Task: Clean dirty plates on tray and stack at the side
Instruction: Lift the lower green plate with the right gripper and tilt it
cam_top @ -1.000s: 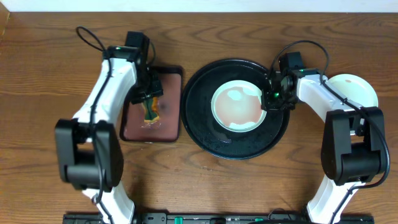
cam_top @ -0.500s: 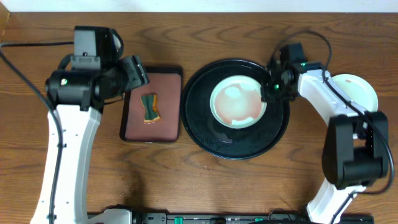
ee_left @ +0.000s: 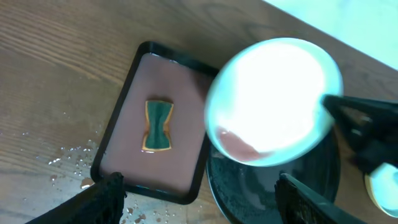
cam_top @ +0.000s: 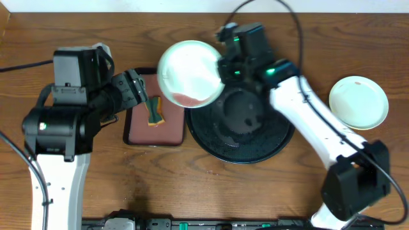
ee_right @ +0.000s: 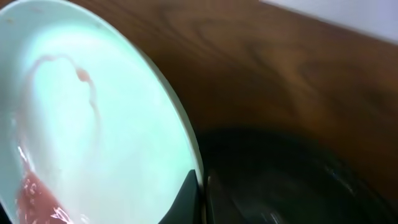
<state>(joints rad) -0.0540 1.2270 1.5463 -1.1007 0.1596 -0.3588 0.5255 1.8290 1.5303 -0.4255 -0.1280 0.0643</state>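
Observation:
My right gripper (cam_top: 222, 67) is shut on the rim of a pale mint-blue plate (cam_top: 189, 73) and holds it tilted in the air between the maroon tray and the black tray (cam_top: 243, 137). Reddish liquid pools at the plate's lower edge (ee_right: 37, 193). The plate also shows in the left wrist view (ee_left: 273, 99), and the gripper pinches its rim in the right wrist view (ee_right: 200, 190). My left gripper (ee_left: 196, 199) is open and empty, high above the table near the maroon tray. A second pale plate (cam_top: 358, 101) lies on the table at the right.
A rectangular maroon tray (cam_top: 140, 128) with a black rim holds a green and orange sponge (cam_top: 154, 112), also visible in the left wrist view (ee_left: 158, 126). Water drops lie on the wood (ee_left: 74, 165) beside that tray. The black round tray holds no plate.
My right gripper lifted the plate off the black tray and carried it up and left, tilted. My left arm rose away from the sponge, which stays on the maroon tray.

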